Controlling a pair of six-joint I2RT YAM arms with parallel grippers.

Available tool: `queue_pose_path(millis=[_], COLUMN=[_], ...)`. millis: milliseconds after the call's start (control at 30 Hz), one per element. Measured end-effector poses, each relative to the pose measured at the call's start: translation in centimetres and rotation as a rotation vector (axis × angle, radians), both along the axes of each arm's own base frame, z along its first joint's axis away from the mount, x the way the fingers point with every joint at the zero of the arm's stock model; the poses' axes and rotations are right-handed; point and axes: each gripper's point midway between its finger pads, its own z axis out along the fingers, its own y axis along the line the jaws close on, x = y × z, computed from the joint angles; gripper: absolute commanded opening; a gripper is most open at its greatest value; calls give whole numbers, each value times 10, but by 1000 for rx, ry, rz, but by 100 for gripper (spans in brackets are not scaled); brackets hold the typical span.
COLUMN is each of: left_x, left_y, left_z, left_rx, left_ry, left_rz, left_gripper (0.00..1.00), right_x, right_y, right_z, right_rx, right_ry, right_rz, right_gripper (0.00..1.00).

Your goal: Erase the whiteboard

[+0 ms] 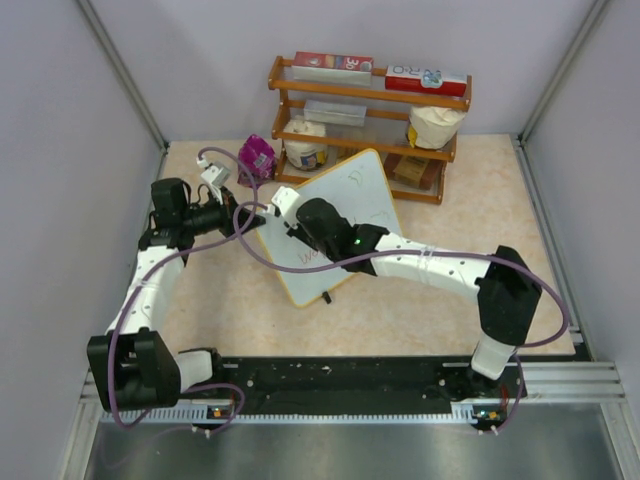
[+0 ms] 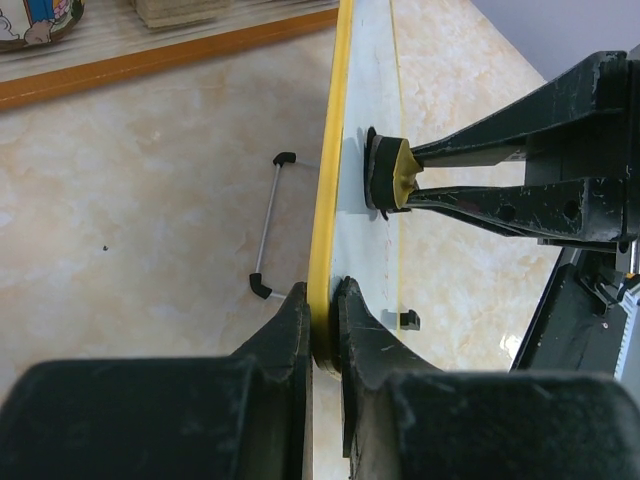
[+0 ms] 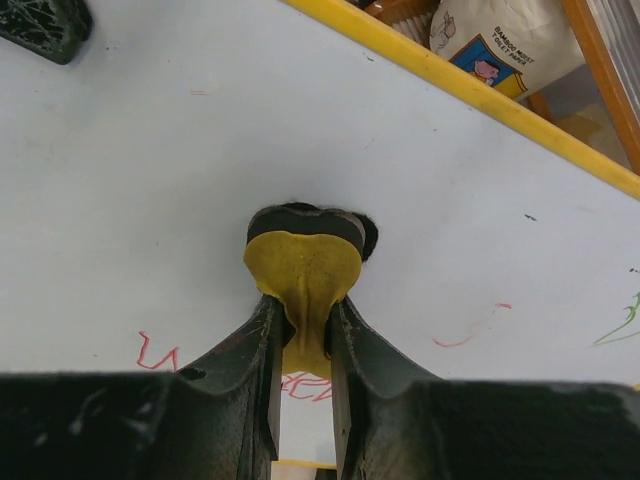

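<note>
The whiteboard (image 1: pixel 345 205), white with a yellow frame, stands tilted on the table in front of the shelf. My left gripper (image 1: pixel 243 216) is shut on its left yellow edge (image 2: pixel 325 250). My right gripper (image 1: pixel 296 222) is shut on a small yellow eraser with a black felt pad (image 3: pixel 303 262) and presses the pad flat against the white board face (image 3: pixel 150 180). The eraser also shows from the side in the left wrist view (image 2: pixel 388 174). Red marks (image 3: pixel 160 355) sit near my right fingers, with a red stroke (image 3: pixel 470 333) and green marks (image 3: pixel 625 320) at the right.
A wooden shelf (image 1: pixel 368 95) with boxes, a jar and a paper bag (image 1: pixel 433 125) stands behind the board. A purple packet (image 1: pixel 256 154) lies at the far left. The board's wire foot (image 2: pixel 268 222) rests on the table.
</note>
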Motion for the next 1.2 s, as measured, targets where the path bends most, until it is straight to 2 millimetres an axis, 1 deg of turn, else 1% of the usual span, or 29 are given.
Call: queue_pose_path(millis=[200, 333, 400, 500, 600, 700, 833, 1033, 1100, 1200], left_x=[-1, 0, 1, 2, 2, 2, 1, 0, -1, -1], left_y=[0, 1, 2, 3, 3, 4, 4, 3, 3, 3], left_z=[0, -1, -2, -4, -4, -4, -4, -3, -2, -2], left_rx=[4, 11, 17, 22, 24, 28, 34, 44, 47, 54], left_ry=[-7, -14, -17, -15, -15, -20, -29, -34, -32, -29], left_rz=[0, 3, 8, 16, 17, 15, 8, -4, -7, -12], left_gripper=[0, 0, 0, 0, 0, 0, 0, 0, 0, 0], right_x=[1, 5, 11, 30, 57, 80, 105, 126, 129, 130], right_y=[0, -2, -7, -22, -48, -74, -105, -136, -141, -142], right_z=[0, -1, 0, 4, 13, 20, 25, 31, 31, 31], right_rx=[-2, 7, 14, 29, 48, 57, 53, 47, 42, 42], right_ry=[0, 13, 18, 13, -9, -30, -57, -85, -88, -87], right_rz=[-1, 5, -2, -39, -110, -176, -252, -324, -334, -336], right_gripper=[0, 0, 0, 0, 0, 0, 0, 0, 0, 0])
